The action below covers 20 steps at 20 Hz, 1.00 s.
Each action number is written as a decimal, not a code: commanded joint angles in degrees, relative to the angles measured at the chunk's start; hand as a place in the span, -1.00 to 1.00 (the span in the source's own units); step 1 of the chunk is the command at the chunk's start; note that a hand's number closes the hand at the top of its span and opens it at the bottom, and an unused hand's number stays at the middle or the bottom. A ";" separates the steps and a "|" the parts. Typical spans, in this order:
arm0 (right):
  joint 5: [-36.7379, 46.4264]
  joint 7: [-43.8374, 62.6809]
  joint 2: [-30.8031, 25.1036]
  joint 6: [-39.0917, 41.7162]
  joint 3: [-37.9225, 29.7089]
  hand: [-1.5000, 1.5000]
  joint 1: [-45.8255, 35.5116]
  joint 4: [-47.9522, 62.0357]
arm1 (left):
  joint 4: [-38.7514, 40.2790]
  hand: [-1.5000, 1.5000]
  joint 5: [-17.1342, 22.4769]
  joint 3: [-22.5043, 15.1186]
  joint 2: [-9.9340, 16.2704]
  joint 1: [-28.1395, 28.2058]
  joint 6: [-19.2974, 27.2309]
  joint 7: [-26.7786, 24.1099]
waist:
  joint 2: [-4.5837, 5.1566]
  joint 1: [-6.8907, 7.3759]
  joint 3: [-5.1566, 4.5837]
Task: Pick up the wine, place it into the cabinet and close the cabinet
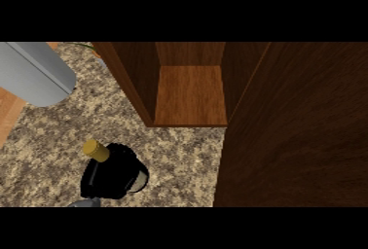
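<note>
The wine bottle (96, 150) shows only its yellow-gold top, poking out above the black fingers wrapped round it. My left hand (111, 177) is shut on the bottle and hides its body, low in the view over the speckled counter (179, 155). The bottle is in front of and left of the open wooden cabinet (191, 95), whose bare shelf faces me. The cabinet door (295, 131) stands open, a big dark panel filling the right side. A grey rounded object stands in the upper left corner.
A strip of lighter wood (9, 114) runs along the counter's left edge. The open door blocks everything on the right. The cabinet's left wall (133, 82) stands just beyond the bottle.
</note>
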 commanded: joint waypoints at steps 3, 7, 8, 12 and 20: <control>-1.93 0.15 0.31 -0.05 -0.71 -1.00 1.31 -3.97 | 0.77 1.00 -10.22 -3.92 0.05 0.13 6.38 -9.63 | -0.01 -0.02 0.00; -5.12 -2.99 -1.31 2.69 -4.20 -1.00 3.76 -3.05 | 1.91 1.00 -6.31 0.43 2.77 -1.17 4.41 -8.58 | 0.05 0.07 0.03; -6.08 4.36 -1.91 1.11 -3.52 -1.00 1.00 -8.36 | 2.08 1.00 -5.05 1.93 3.26 -1.94 4.83 -7.02 | -0.01 -0.04 0.00; -7.41 3.78 -1.89 1.53 -5.38 -1.00 0.11 -6.31 | 3.69 1.00 -1.99 7.08 7.49 -4.20 4.11 -6.44 | 0.03 -0.10 0.00; -3.76 -0.14 -0.02 1.74 -1.78 -1.00 2.82 -4.00 | -8.19 1.00 -0.59 8.59 8.91 -1.46 5.31 -7.88 | -0.02 0.21 0.02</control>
